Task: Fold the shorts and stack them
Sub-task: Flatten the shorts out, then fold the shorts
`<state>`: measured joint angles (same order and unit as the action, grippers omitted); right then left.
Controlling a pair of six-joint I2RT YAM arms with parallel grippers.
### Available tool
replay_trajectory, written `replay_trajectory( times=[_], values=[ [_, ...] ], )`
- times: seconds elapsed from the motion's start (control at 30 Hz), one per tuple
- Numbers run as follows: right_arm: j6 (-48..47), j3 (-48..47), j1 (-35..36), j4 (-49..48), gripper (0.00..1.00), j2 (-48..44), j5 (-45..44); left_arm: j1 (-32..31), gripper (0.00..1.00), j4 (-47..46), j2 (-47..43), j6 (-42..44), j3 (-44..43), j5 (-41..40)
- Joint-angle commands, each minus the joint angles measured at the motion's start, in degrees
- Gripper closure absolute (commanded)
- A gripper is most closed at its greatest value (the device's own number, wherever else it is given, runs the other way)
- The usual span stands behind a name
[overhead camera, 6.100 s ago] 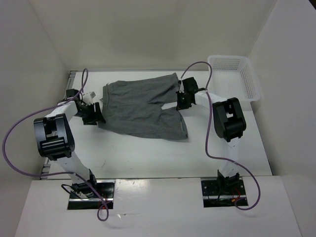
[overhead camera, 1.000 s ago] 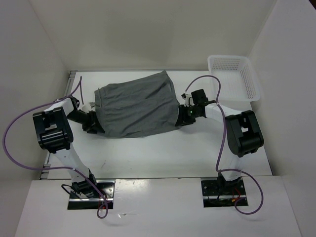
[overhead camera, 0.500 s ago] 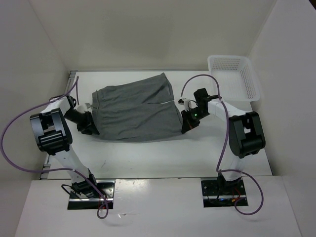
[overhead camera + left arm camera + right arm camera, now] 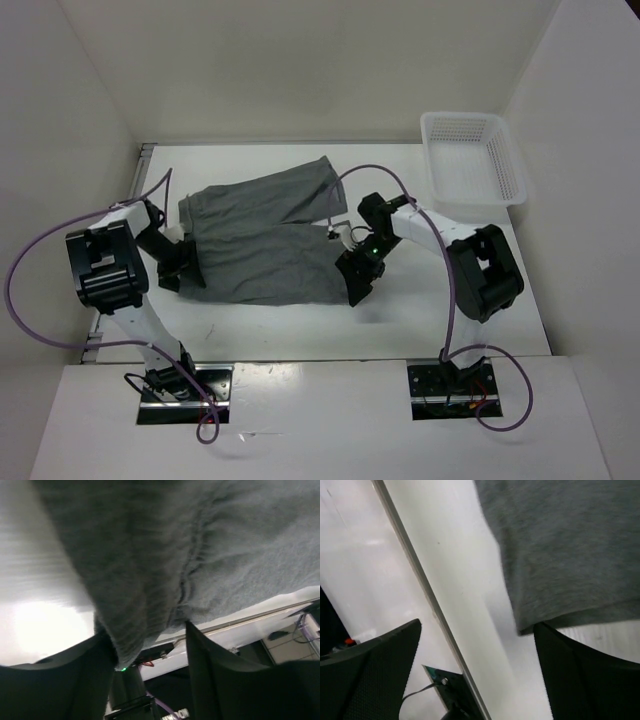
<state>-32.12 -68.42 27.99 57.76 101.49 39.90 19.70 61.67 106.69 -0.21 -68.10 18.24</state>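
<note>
The mid-grey soft fabric shorts (image 4: pixel 265 250) lie on the white table (image 4: pixel 300 325), left of the centre in the top view. Half a second ago both arms were at the lower edge of the cloth higher in the frame. Now the left gripper (image 4: pixel 183 272) and the right gripper (image 4: pixel 357 283) have both come toward the bottom of the frame, and the right one has also moved to the left. The cloth came with them, so a narrow band of it stays behind at the upper side and a wider part lies below it.

In the left wrist view a thick fold of cloth fills most of the gap at the dark fingers (image 4: pixel 215 675), but this gripper is opening, not pinching the shorts. In the right wrist view the black fingers (image 4: pixel 375 670) stand wide apart. The hem corner only touches one of them, so this gripper has let go.

It seems the fold is laid down and needs flattening before stacking.
</note>
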Motion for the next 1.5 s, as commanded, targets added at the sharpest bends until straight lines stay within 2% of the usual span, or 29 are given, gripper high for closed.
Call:
replay_trajectory(
  times=[0.0, 0.03, 0.1, 0.17, 0.27, 0.33, 0.4, 0.43, 0.47, 0.5, 0.53, 0.6, 0.73, 0.77, 0.8, 0.83, 0.9, 1.03, 1.1, 1.23, 1.27, 1.37, 1.47],
  values=[
    [3.71, -5.57, -3.28, -2.01, 0.00, 0.19, 1.49, 1.20, 0.32, -0.93, -4.82, 0.21, -0.80, -2.77],
    [6.17, -9.58, -5.29, -3.69, 0.00, 0.98, 2.02, 1.82, 0.25, -1.46, -6.22, 0.21, -1.94, -1.55],
    [14.07, -14.61, -6.02, -8.34, 0.00, 1.77, 2.55, 3.49, 0.19, -3.99, -8.07, 0.21, -4.93, 1.61],
    [22.39, -21.99, -6.02, -18.08, 0.00, 3.18, 2.03, 4.91, 0.12, -6.55, -10.36, 0.21, -9.59, 6.51],
    [33.03, -32.71, -6.02, -27.60, 0.00, 9.23, -2.96, 4.91, 0.01, -12.61, -10.89, 0.21, -13.28, 10.05],
    [37.11, -41.03, -6.02, -31.19, 0.00, 16.49, -6.66, 4.91, 0.01, -18.76, -8.54, 0.21, -14.69, 10.06],
    [41.84, -47.12, -6.02, -32.00, 0.01, 22.14, -13.48, 4.91, 0.01, -23.76, -4.94, 0.21, -18.45, 5.68],
    [42.92, -54.20, -6.02, -32.53, 0.01, 25.13, -16.06, 4.91, 0.01, -24.92, -0.83, 0.21, -20.04, 3.75],
    [43.89, -57.93, -6.02, -32.53, 0.01, 30.90, -18.87, 4.91, 0.01, -25.63, 1.30, 0.21, -21.80, 1.12],
    [45.46, -61.44, -6.02, -32.53, 0.03, 33.48, -25.07, 4.91, 0.01, -26.16, 3.24, 0.21, -23.56, 0.23],
    [46.00, -67.40, -6.02, -32.53, 0.03, 35.77, -27.92, 4.91, 0.01, -26.16, 6.91, 0.21, -27.32, -0.30],
    [46.53, -72.43, -6.02, -33.14, 0.03, 40.79, -32.49, 4.91, 0.01, -26.16, 10.53, 0.21, -30.07, -0.31],
    [46.53, -82.54, -6.02, -32.63, 0.03, 49.31, -36.81, 4.38, 0.00, -26.16, 14.94, 0.21, -34.38, -0.31],
    [47.32, -86.31, -6.02, -31.58, 0.03, 54.90, -37.87, 3.86, 0.00, -26.16, 15.82, 0.21, -35.17, -0.31],
    [48.28, -96.01, -6.62, -28.61, 0.03, 58.08, -39.27, 3.07, 0.00, -26.16, 17.48, 0.21, -36.66, -0.31],
    [49.33, -99.85, -6.63, -27.88, 0.03, 60.64, -43.90, 2.54, 0.00, -26.16, 18.36, 0.21, -37.37, -0.83],
    [47.60, -101.65, -6.63, -29.70, 0.03, 62.94, -47.97, 1.66, 0.00, -26.16, 20.21, 0.21, -37.99, -0.84],
    [46.18, -99.63, -6.11, -30.34, 0.04, 63.74, -40.45, 0.25, 0.00, -26.16, 22.15, 0.21, -39.39, -1.45],
    [46.80, -97.43, -6.10, -30.34, 0.07, 63.74, -39.64, -0.36, 0.00, -26.16, 23.64, 0.21, -40.10, -1.45],
    [48.11, -95.06, -6.10, -29.73, 0.21, 63.74, -37.01, -0.37, 0.00, -25.55, 23.65, 0.21, -38.70, -0.32],
    [48.81, -94.27, -6.10, -29.72, 0.21, 63.74, -36.22, -0.89, 0.00, -25.55, 23.65, 0.21, -38.69, 0.39],
    [50.22, -92.25, -6.10, -29.10, 0.21, 63.74, -36.21, -0.90, 0.02, -25.02, 23.65, 0.21, -36.59, 1.71],
    [51.54, -92.24, -6.10, -28.58, 0.23, 64.27, -37.35, -2.12, 0.09, -25.02, 24.26, 0.21, -36.58, 1.71]
  ],
)
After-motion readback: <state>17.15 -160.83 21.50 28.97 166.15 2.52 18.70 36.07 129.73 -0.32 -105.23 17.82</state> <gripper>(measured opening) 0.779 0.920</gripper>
